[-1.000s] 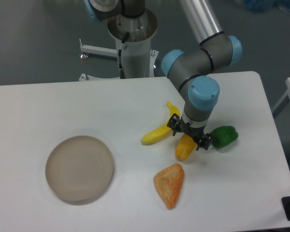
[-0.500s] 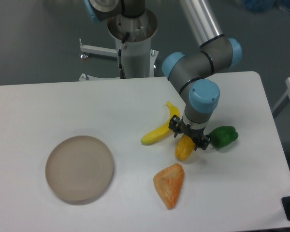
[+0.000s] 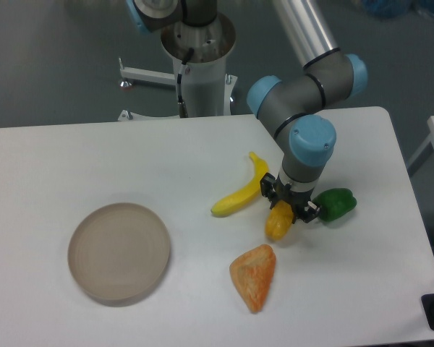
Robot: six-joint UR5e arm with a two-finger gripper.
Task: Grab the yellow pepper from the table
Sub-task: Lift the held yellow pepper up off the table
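Gripper [image 3: 290,210] clamped on yellow pepper [image 3: 278,223], fingers either side of its top end. Pepper btwn banana [image 3: 240,194] & green pepper [image 3: 335,203], orange wedge [image 3: 254,275] below. Looks barely off the bench [image 3: 94,159], if at all. Grasp done; clear lift left, imo.

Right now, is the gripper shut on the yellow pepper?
Shut on it: the gripper fingers flank the yellow pepper, pressed against its upper end.

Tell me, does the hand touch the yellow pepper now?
Touching. In the camera view, the hand has its fingers on both sides of the yellow pepper, no gap visible.
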